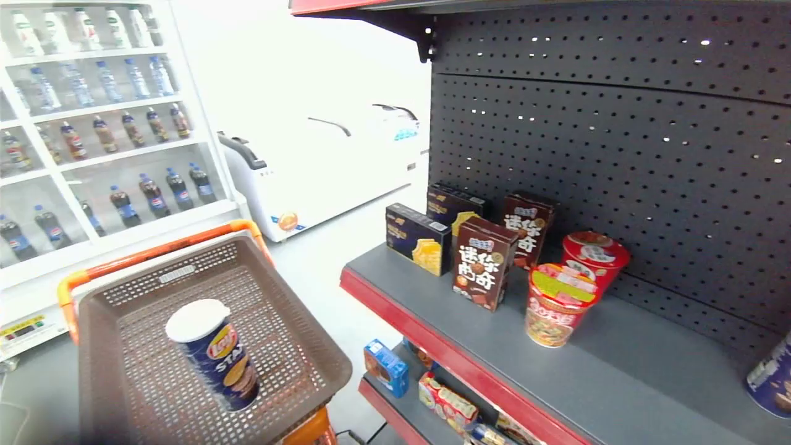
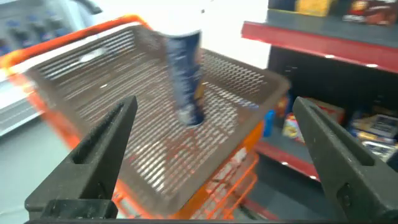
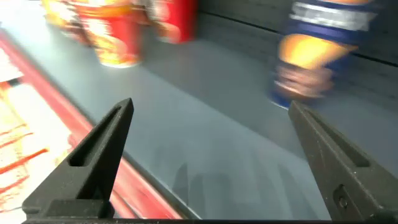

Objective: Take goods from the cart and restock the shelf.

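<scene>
A tall blue chip can [image 1: 214, 353] with a white lid stands upright in the brown mesh cart basket [image 1: 290, 321] at lower left. My left gripper [image 2: 214, 155] hangs open above the basket, the same blue can [image 2: 185, 74] standing beyond the gap between its fingers. On the grey shelf [image 1: 432, 303] stand dark snack boxes [image 1: 482, 262] and two red noodle cups [image 1: 559, 303]. Another blue can [image 1: 772, 377] stands at the shelf's far right. My right gripper [image 3: 211, 158] is open over bare shelf board, the second blue can [image 3: 317, 56] ahead of it and a noodle cup [image 3: 115, 37] farther along.
The basket has an orange handle [image 1: 154, 250]. A black pegboard [image 1: 618, 142] backs the shelf, whose front edge is red [image 1: 432, 346]. A lower shelf holds small packs [image 1: 386, 368]. A drinks cooler [image 1: 93, 136] and a white chest freezer [image 1: 327, 167] stand behind.
</scene>
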